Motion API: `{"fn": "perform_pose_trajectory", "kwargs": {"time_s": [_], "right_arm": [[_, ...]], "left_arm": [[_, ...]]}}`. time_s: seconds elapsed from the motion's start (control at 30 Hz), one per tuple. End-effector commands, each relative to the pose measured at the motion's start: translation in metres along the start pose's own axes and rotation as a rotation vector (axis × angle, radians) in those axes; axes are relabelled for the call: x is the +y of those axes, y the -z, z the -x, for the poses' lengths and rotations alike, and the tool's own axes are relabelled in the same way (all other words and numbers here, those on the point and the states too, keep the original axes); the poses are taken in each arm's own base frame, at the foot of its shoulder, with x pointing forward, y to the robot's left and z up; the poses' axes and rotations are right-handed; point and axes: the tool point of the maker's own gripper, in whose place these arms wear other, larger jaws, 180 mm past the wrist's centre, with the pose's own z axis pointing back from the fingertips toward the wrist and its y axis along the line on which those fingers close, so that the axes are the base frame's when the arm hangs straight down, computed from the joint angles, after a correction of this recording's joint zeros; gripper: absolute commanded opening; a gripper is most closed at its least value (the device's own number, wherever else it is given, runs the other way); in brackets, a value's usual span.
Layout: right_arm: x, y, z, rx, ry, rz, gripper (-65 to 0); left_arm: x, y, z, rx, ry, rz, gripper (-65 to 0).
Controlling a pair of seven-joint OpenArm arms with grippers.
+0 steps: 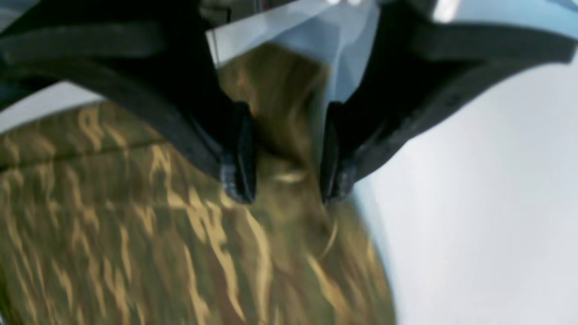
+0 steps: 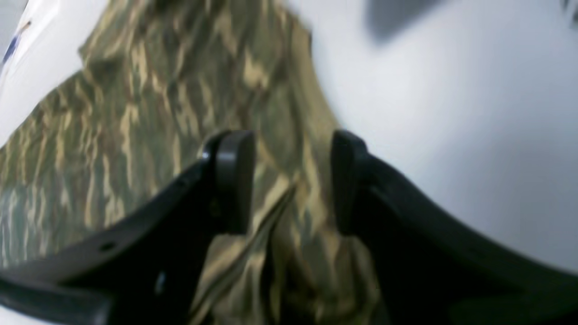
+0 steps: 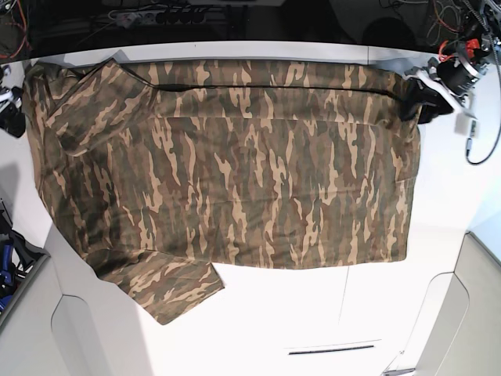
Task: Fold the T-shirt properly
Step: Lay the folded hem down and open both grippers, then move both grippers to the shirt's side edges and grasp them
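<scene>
The camouflage T-shirt [image 3: 235, 164] lies spread wide over the white table [image 3: 313, 313], one sleeve [image 3: 168, 286] pointing toward the front left. My left gripper [image 3: 413, 103] sits at the shirt's far right corner. In the left wrist view my left gripper [image 1: 286, 185] is open, its fingers apart just over the blurred cloth [image 1: 135, 234]. My right gripper [image 2: 291, 140] is open too, with bunched cloth [image 2: 289, 253] lying in the gap between its fingers. In the base view it shows only as a dark shape [image 3: 11, 117] at the left edge, beside the shirt's far left corner.
A power strip and cables [image 3: 156, 14] lie in the dark strip behind the table. Red and black wiring [image 3: 466, 55] hangs by the left arm at the back right. Grey panels [image 3: 477, 313] flank the table's front corners, and blue parts [image 3: 6, 258] sit low on the left.
</scene>
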Motion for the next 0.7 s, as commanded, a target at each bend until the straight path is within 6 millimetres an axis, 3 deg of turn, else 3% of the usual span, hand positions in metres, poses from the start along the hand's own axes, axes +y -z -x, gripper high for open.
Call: {"fn": "perform_pose_trajectory", "kwargs": {"time_s": [0.0, 0.23, 0.33, 0.4, 0.67], "right_arm": [[0.0, -0.002, -0.027, -0.073, -0.04, 0.0, -37.4], [0.012, 0.015, -0.087, -0.224, -0.105, 0.002, -37.4], [0.021, 0.024, -0.107, -0.269, -0.121, -0.001, -37.4], [0.027, 0.032, -0.118, -0.287, -0.132, -0.003, -37.4], [0.055, 0.077, -0.142, -0.314, -0.193, -0.032, -37.4]], "left_arm": [[0.003, -0.007, -0.019, -0.06, 0.014, -0.001, -38.1], [0.027, -0.029, -0.051, -0.182, -0.013, -0.066, -38.0], [0.029, -0.028, -0.063, -0.215, -0.007, -0.069, -33.0], [0.028, -0.026, -0.072, -0.239, -0.001, -0.065, -29.4], [0.031, -0.019, -0.121, -0.376, 0.067, -0.093, -29.1]]}}
